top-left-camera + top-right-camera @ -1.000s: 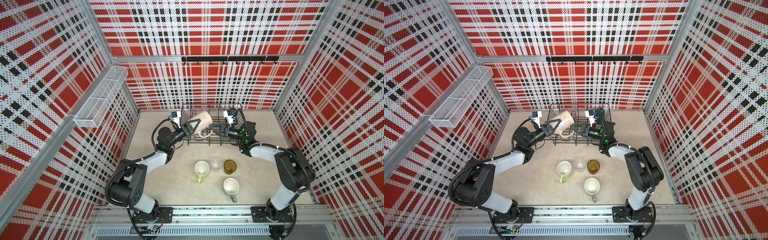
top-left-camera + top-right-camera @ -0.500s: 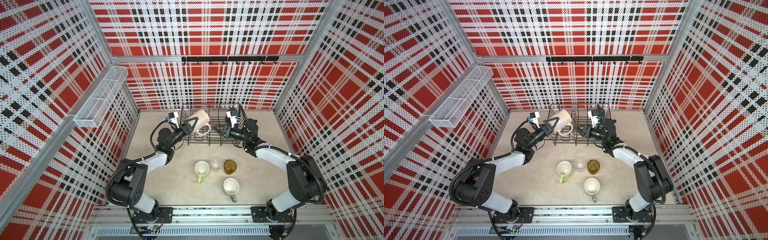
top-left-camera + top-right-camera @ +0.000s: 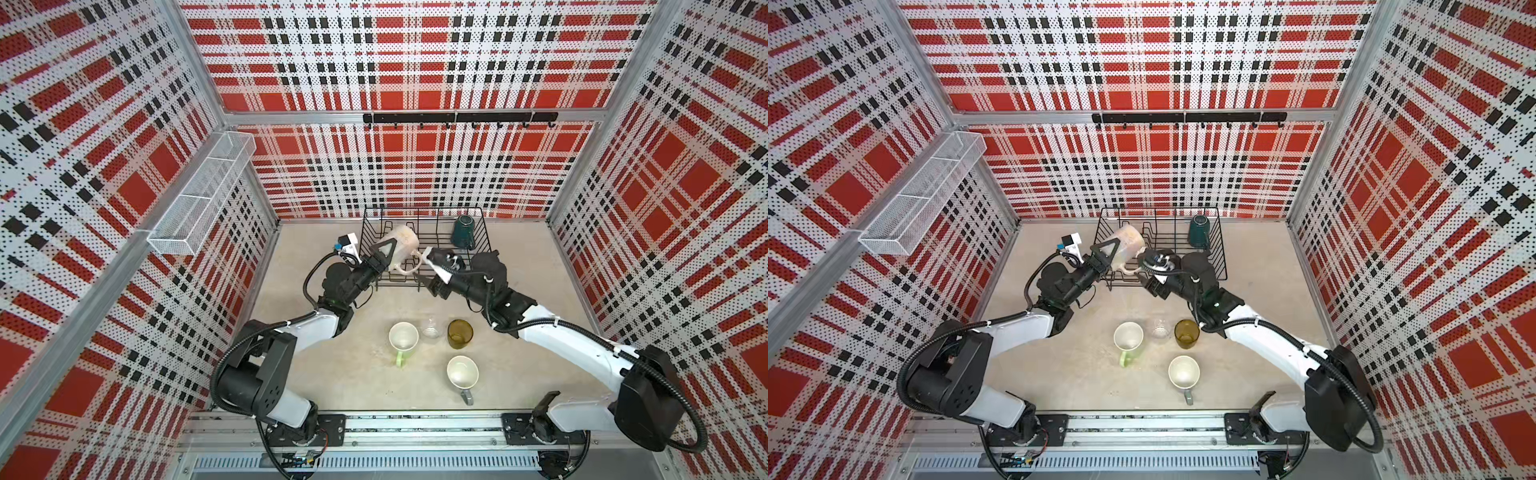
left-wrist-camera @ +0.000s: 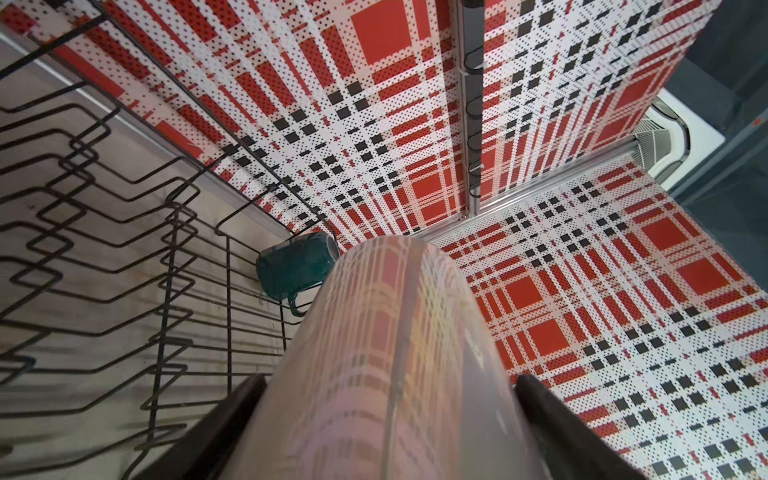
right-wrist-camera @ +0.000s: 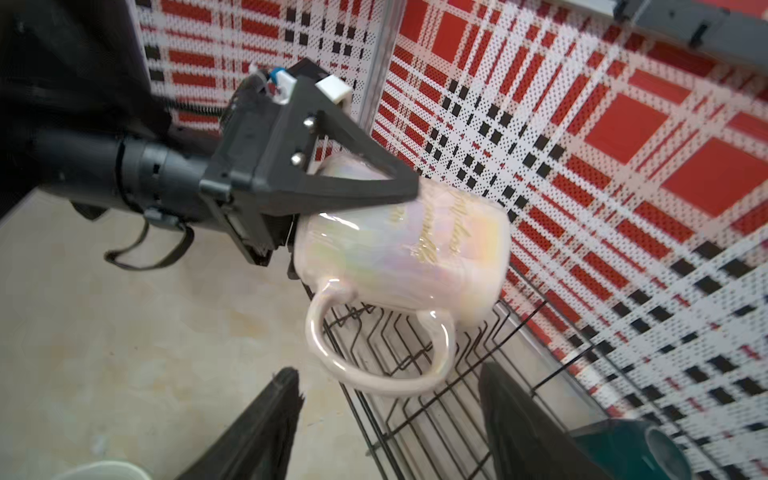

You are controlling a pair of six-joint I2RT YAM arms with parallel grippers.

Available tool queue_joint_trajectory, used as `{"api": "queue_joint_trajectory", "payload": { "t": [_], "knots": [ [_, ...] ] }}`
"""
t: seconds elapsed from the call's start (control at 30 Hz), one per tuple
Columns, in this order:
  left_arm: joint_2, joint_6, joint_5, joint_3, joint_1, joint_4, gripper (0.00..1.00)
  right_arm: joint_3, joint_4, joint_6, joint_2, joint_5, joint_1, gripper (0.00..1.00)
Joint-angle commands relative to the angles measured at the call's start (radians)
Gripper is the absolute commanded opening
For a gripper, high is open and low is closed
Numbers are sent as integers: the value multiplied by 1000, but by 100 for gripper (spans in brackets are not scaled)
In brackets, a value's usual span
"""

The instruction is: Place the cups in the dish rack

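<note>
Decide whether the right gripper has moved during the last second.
Yes. The right gripper has pulled back from over the dish rack toward its front edge, nearer the robot, and has opened.

Beige tabletop (image 3: pixel 332 374) bears dish rack (image 3: pixel 436 232), green mug (image 3: pixel 403 336), glass (image 3: pixel 431 330), amber tumbler (image 3: pixel 460 333), grey mug (image 3: pixel 462 371).

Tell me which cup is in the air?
The pale pink mug, held by the left gripper over the rack. The teal one sits inside it; four stand on the table.
</note>
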Motion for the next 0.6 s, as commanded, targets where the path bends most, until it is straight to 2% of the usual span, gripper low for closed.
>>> {"api": "queue_joint_trajectory", "payload": {
  "t": [0.0,0.1,0.23,0.4,0.47,0.57],
  "knots": [
    [-79,-64,-108,13,-24,53,25,4,50,-262,11,159,34,73],
    [-113,-101,-175,19,-51,-26,23,15,13,-369,39,164,66,73],
    [-165,-85,-277,57,-89,-188,22,48,-49,-456,68,207,91,71],
    [-175,-117,-297,63,-102,-220,20,63,-44,-497,102,231,118,70],
    [-172,-130,-290,66,-105,-219,20,66,-13,-527,123,272,133,66],
    [-174,-145,-282,69,-107,-218,19,74,36,-562,161,322,143,53]
  ]
}}
